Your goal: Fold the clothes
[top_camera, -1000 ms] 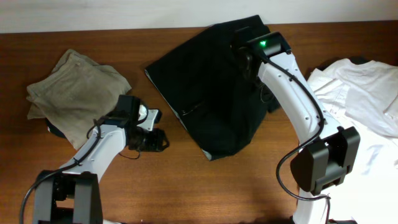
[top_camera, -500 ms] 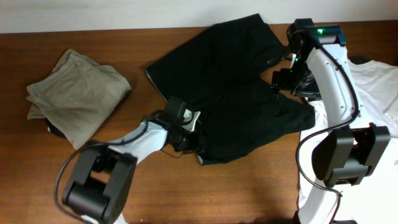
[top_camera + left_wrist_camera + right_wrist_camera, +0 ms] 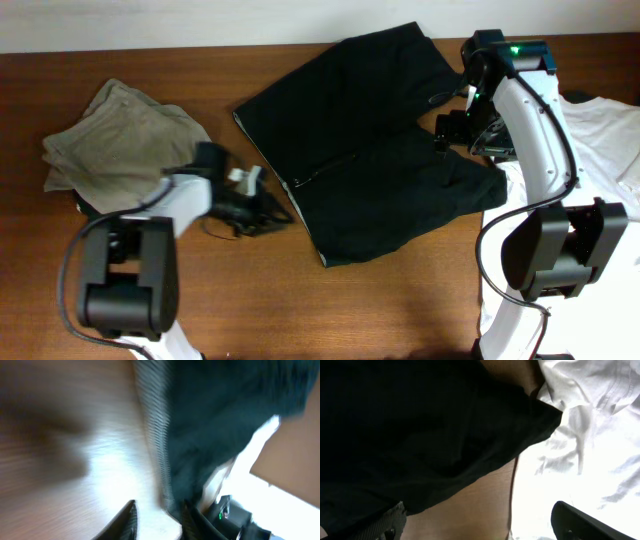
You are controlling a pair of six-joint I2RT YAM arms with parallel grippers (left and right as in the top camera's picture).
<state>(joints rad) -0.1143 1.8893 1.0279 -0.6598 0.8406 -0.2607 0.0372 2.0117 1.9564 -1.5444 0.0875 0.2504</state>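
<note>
Black shorts [image 3: 370, 150] lie spread across the middle of the table [image 3: 400, 310], between a khaki garment [image 3: 120, 150] at far left and a white shirt [image 3: 590, 150] at right. Their pale-trimmed left edge runs from far left toward near centre. The left gripper [image 3: 265, 210] sits just left of that edge, jaws apart and empty, and is the arm better placed to take it. The right gripper [image 3: 455, 130] hovers over the shorts' right side beside the shirt, jaws wide apart, holding nothing.
</note>
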